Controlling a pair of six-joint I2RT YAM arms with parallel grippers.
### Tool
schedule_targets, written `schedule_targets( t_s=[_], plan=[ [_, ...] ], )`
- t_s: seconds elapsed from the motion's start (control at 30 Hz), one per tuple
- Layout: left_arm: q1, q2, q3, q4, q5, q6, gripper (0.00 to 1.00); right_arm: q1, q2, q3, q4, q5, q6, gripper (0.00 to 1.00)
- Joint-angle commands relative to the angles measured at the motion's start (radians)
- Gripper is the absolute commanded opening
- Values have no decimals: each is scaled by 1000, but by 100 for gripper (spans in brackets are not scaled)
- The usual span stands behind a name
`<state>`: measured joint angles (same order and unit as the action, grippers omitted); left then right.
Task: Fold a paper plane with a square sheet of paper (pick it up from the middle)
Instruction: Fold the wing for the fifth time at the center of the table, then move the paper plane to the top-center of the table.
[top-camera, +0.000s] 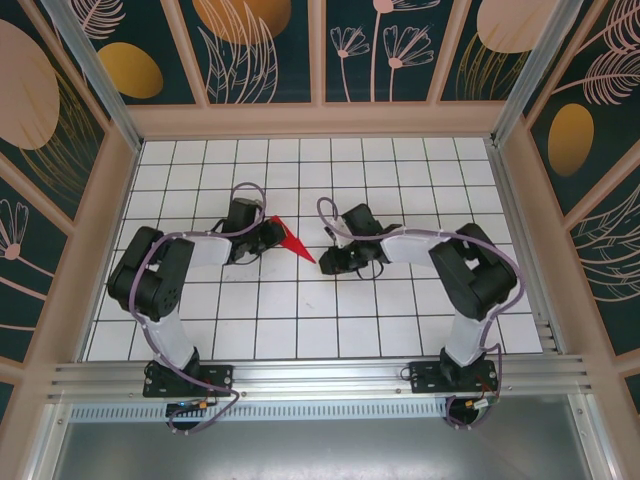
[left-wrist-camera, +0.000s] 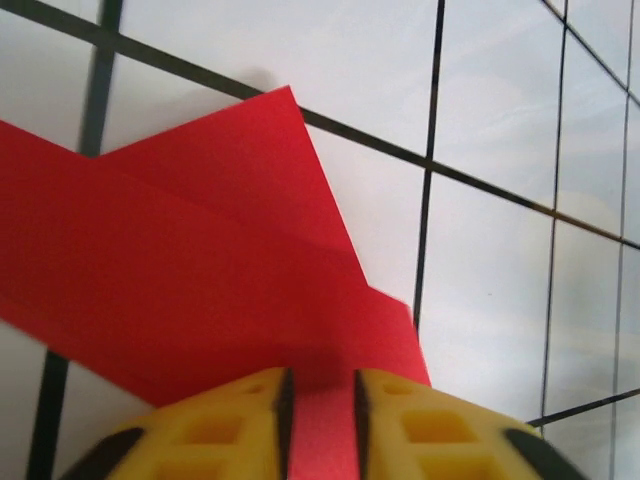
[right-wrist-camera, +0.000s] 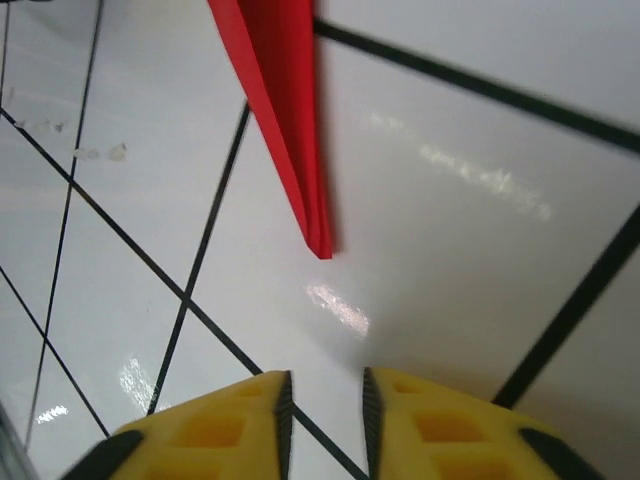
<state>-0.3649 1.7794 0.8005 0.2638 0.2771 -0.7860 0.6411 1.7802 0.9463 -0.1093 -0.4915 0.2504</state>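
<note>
The paper plane (top-camera: 293, 241) is a narrow, pointed red dart lying on the white grid tiles between my two grippers. Its nose points toward the right gripper. In the left wrist view its creased red layers (left-wrist-camera: 200, 260) spread out ahead of the yellow fingers. My left gripper (left-wrist-camera: 320, 385) stands over the tail with its jaws a little apart, and red paper shows in the gap. It is at the plane's left end (top-camera: 272, 236) from above. My right gripper (right-wrist-camera: 323, 385) is open on bare tile, just short of the plane's tip (right-wrist-camera: 318, 245), and sits to the right of the nose (top-camera: 325, 262).
The white tiled table (top-camera: 300, 320) is boxed in by wooden walls (top-camera: 320, 120) at the back and sides. A metal rail (top-camera: 320, 375) runs along the near edge where both arm bases are bolted.
</note>
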Motion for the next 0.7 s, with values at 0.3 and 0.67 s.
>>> schedule_targets(
  t_s=[0.3, 0.67],
  plan=[
    [-51, -184, 131, -369, -364, 60, 53, -20, -215, -54, 115, 502, 22, 59],
    [-173, 36, 401, -612, -611, 103, 70, -49, -254, -212, 253, 544, 41, 89]
  ],
)
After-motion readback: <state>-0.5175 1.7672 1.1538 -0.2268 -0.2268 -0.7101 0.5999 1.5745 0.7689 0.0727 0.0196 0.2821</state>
